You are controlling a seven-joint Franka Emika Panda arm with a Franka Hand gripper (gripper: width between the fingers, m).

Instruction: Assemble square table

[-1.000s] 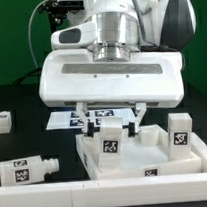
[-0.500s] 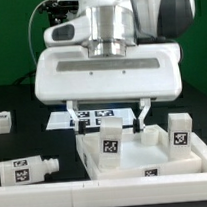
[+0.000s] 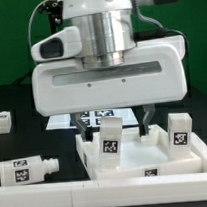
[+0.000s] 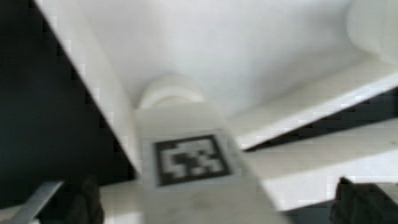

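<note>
**As the gripper (image 3: pixel 113 118) opens, the leg (image 3: pixel 110 138) stands alone**

The gripper hangs at the same height as a second ago, fingers spread wide and gripping nothing. The square table top (image 3: pixel 126 166) lies unmoved beneath. The leg stands upright inside it, between the fingers but untouched. This leg looks released; another grip on it is probably next.

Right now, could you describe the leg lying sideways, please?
From the white table top, look to the exterior view's left, along the white wall, for the left leg. It lies on its side, whereas the middle leg and right leg stand upright.
</note>
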